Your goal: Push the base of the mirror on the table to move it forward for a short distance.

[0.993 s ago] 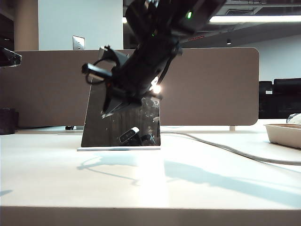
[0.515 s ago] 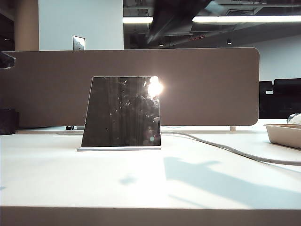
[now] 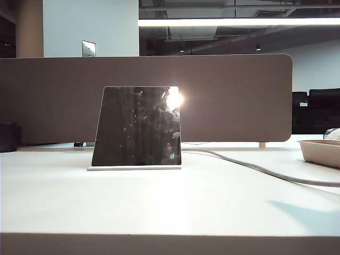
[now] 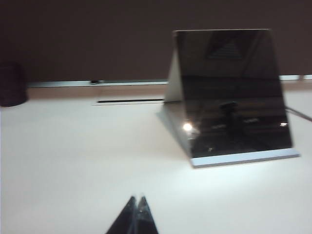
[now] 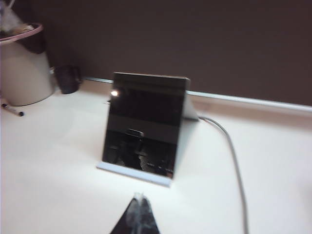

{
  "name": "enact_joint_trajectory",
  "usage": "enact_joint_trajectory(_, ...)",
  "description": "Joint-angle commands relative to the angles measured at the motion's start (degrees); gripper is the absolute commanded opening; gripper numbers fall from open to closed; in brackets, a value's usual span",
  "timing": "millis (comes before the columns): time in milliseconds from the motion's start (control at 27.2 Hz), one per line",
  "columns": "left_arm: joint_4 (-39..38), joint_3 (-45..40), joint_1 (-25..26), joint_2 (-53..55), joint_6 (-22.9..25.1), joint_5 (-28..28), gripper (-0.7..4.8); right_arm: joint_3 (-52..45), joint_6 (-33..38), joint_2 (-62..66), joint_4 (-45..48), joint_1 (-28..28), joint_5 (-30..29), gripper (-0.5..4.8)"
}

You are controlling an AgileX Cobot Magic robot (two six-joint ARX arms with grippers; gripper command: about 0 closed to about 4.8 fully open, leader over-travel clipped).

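The mirror (image 3: 137,126) is a dark trapezoid panel with a bright glare spot, upright on its thin white base (image 3: 134,168) on the white table (image 3: 170,202). No arm shows in the exterior view. In the left wrist view the mirror (image 4: 234,92) and base (image 4: 246,159) lie ahead of my left gripper (image 4: 138,197), which is shut, empty and well short of them. In the right wrist view the mirror (image 5: 145,124) and base (image 5: 134,172) stand a short way beyond my right gripper (image 5: 140,196), also shut with nothing in it.
A wide beige divider panel (image 3: 239,95) runs behind the mirror. A grey cable (image 3: 255,170) trails from the mirror to the right. A pale tray (image 3: 321,151) sits at the right edge, a dark cup (image 3: 8,137) at the far left, a white container (image 5: 22,66) in the right wrist view.
The arm that hung in front of the mirror one second ago has lifted up and out of the exterior view; its shadow slid right. The mirror stands where it was.
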Motion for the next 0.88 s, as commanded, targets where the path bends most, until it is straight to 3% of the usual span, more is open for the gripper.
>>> enact_joint_trajectory(37,0.74,0.07,3.67,0.02,0.24,0.2,-0.01,-2.91,2.58,-5.92,-4.63,2.97,4.02,-0.07)
enact_joint_trajectory(184,0.74,0.07,6.38,0.02,0.24,0.2,-0.01,-7.41,2.62,-14.14,-7.41,7.15,10.84,-0.07)
enact_joint_trajectory(405,0.74,0.07,6.88,0.02,0.24,0.24,-0.01,-13.99,2.6,-24.17,-7.93,10.51,15.78,-0.07)
enact_joint_trajectory(883,0.72,0.07,6.86,0.02,0.24,0.24,-0.01,-16.31,2.56,-35.08,-10.38,10.36,15.63,-0.05)
